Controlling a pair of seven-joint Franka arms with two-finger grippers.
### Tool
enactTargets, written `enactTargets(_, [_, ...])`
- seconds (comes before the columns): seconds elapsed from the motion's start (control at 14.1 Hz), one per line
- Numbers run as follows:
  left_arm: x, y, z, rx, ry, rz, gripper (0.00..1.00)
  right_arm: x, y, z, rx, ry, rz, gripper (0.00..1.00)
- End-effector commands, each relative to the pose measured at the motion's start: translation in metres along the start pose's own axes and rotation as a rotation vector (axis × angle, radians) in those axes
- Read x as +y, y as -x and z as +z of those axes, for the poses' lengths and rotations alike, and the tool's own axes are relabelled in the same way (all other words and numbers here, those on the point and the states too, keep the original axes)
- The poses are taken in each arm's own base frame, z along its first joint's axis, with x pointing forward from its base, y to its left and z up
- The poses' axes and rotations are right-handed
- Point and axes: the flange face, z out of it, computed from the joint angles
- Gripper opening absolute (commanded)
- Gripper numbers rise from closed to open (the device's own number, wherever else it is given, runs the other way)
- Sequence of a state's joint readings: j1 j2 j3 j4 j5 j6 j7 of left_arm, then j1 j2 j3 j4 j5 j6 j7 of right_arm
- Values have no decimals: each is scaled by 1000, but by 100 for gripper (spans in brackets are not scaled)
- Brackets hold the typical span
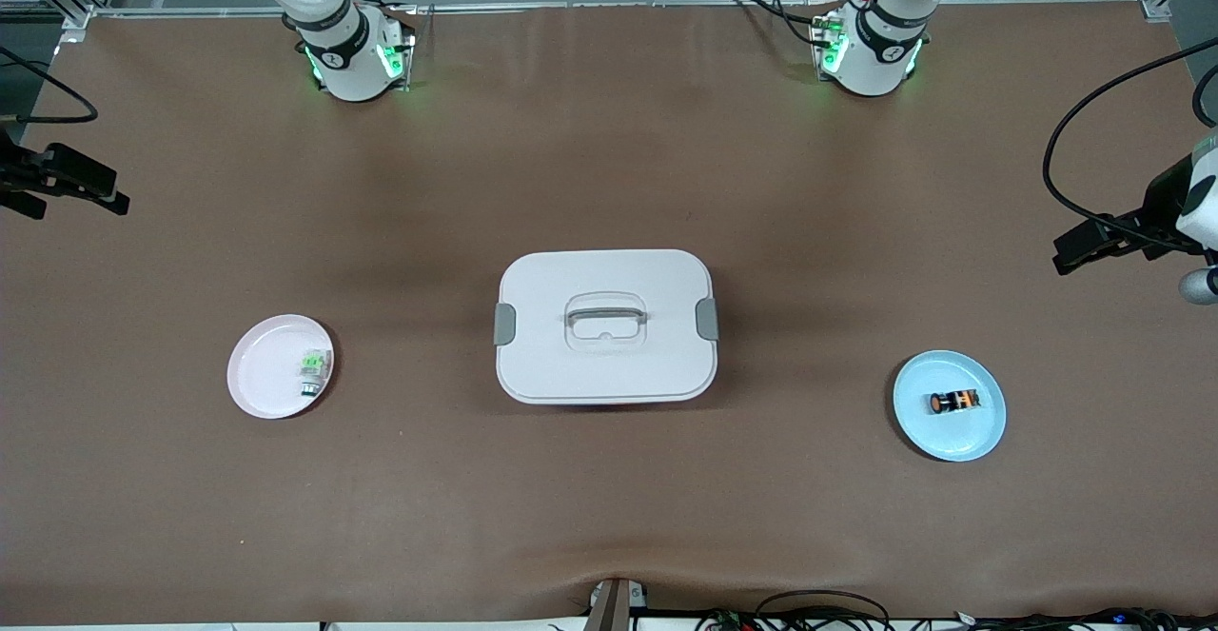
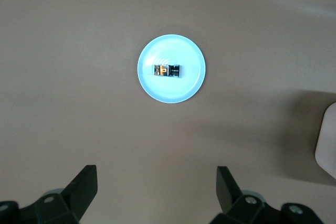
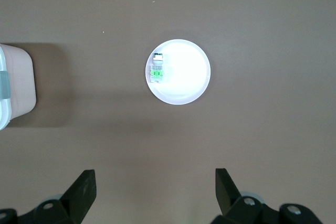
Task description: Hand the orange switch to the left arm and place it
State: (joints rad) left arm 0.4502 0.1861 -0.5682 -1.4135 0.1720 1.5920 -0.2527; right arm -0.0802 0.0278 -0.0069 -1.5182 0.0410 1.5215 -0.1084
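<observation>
The orange switch (image 1: 954, 402) lies on its side on a blue plate (image 1: 980, 431) toward the left arm's end of the table. It also shows in the left wrist view (image 2: 167, 70). The white box (image 1: 605, 326) stands shut in the middle of the table between the two plates. My left gripper (image 1: 1064, 258) hangs high over the table's edge at the left arm's end, open and empty (image 2: 157, 187). My right gripper (image 1: 107, 197) hangs high over the right arm's end of the table, open and empty (image 3: 156, 190).
A pink plate (image 1: 262, 374) holding a small green-and-silver component (image 1: 315, 369) sits toward the right arm's end; both show in the right wrist view (image 3: 186, 77), (image 3: 158, 69). The box's edge shows in both wrist views (image 2: 328, 145), (image 3: 16, 85). Cables run along the table's near edge.
</observation>
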Motion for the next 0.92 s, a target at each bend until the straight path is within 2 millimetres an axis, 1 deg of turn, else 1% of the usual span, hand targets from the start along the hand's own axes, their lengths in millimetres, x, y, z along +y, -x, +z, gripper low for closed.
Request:
enactTargets(0.0, [1, 5, -8, 4, -24, 1, 100, 0, 5, -3, 7, 6, 8, 100])
enactTargets(0.07, [1, 6, -7, -9, -29, 2, 100, 0, 5, -2, 6, 6, 8, 100])
enactTargets(0.21, [0, 8, -12, -5, -21, 1, 100, 0, 5, -3, 10, 7, 8, 100])
enactTargets(0.28, [3, 17, -29, 26, -30, 3, 100, 0, 5, -3, 10, 4, 8, 100])
enactTargets(0.35, [19, 26, -36, 30, -38, 22, 100, 0, 5, -3, 9, 2, 8, 100])
enactTargets(0.42, [17, 29, -35, 7, -52, 24, 100, -1, 5, -3, 7, 2, 6, 100])
enactTargets(0.57, [15, 43, -45, -10, -56, 16, 100, -1, 5, -3, 7, 2, 6, 100])
enactTargets(0.71, [17, 56, -48, -32, -55, 64, 100, -3, 5, -4, 13, 7, 2, 100])
enactTargets(0.85, [5, 66, -49, -40, -18, 69, 100, -4, 5, -4, 14, 12, 0, 100])
